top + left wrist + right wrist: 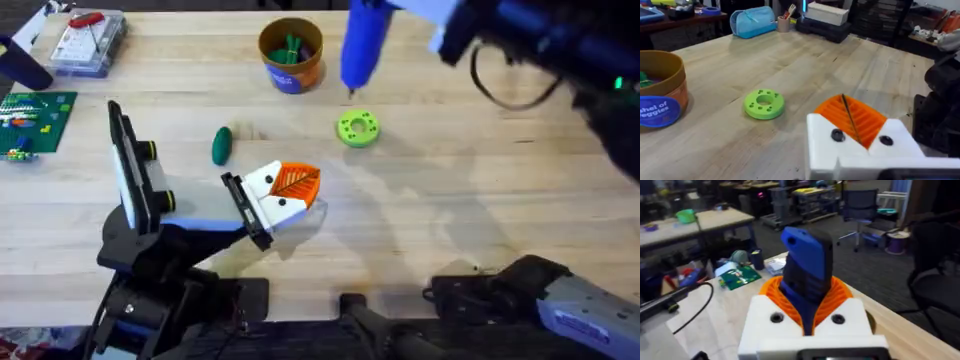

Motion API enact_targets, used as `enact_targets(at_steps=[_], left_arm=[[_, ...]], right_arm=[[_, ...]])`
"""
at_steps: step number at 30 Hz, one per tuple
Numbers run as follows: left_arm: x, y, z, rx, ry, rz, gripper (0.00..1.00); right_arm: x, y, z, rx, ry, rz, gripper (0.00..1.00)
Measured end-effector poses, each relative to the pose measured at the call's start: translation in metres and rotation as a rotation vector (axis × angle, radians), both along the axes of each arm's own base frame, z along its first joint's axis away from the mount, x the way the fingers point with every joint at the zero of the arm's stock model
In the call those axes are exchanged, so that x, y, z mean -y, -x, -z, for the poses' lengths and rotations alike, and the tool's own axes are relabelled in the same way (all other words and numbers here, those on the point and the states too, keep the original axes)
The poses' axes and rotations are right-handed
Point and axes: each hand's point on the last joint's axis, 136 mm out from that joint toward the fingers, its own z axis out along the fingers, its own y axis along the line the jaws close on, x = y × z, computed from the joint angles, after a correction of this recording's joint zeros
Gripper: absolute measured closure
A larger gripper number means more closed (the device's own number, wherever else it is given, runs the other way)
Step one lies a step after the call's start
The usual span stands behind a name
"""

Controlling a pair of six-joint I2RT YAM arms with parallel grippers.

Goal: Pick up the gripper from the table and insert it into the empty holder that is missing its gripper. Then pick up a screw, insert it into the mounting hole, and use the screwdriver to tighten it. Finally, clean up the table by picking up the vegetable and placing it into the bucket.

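Right pincer (pixel 807 312) clamped on the screwdriver (pixel 362 45), held upright, tip down well clear of the green disc (pixel 358 129). Gripper (pixel 285 190) sits on the holder (pixel 135 185), down-left of the tip. Left pincer: shut, empty. One vegetable (pixel 221 145), one bucket (pixel 291 55) on the desk (pixel 450 200).

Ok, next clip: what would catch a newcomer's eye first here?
Probably the bright-blue screwdriver, held upright in the right gripper with its tip well clear of the green disc near the table's far side. Next, the orange-and-white gripper at the end of the holder, with the dark-green vegetable lying beside it.
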Motion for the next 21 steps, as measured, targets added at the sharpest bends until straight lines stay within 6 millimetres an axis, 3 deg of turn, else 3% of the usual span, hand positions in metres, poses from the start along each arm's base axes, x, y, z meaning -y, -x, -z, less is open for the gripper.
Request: enact_targets(at_steps=[11, 16, 21], left_arm=[[0.0, 0.0, 0.0, 0.0, 0.0, 0.0, 0.983], [0.0, 0.0, 0.0, 0.0, 0.0, 0.0, 0.983], [0.0, 0.0, 0.0, 0.0, 0.0, 0.0, 0.983]], right_arm=[[-0.051, -0.012, -0.08, 0.138, -0.049, -0.33, 0.954], [-0.061, 0.007, -0.108, 0.253, -0.121, -0.496, 0.955], [-0.064, 0.032, -0.11, 0.252, -0.122, -0.64, 0.955]])
